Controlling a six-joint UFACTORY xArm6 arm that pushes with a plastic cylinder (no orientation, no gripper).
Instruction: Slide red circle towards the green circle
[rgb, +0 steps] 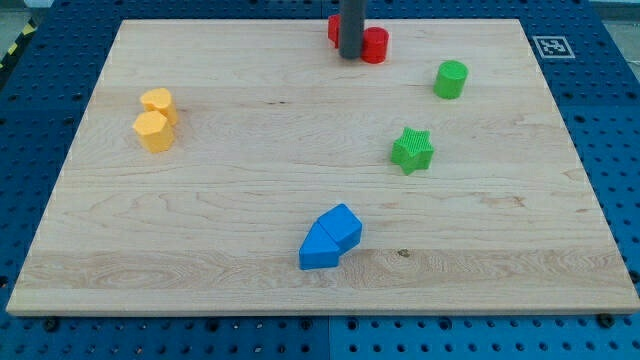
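Our tool's tip (349, 55), a plain rod with nothing to pinch, touches the red circle (375, 45) just to its right; the green circle (451, 79) sits farther right, slightly lower on the tabletop (250, 190)

Wooden board (250, 170) lies on a perforated table (30, 120). My tip (350, 56) stands at the view's top, between the red circle (374, 45) on its right and a second red block (334, 30) on its left. Green circle (451, 79) sits further right; green star (412, 150) below it. Two yellow blocks (155, 120) touch at left. Two blue blocks (330, 238) touch near bottom centre.
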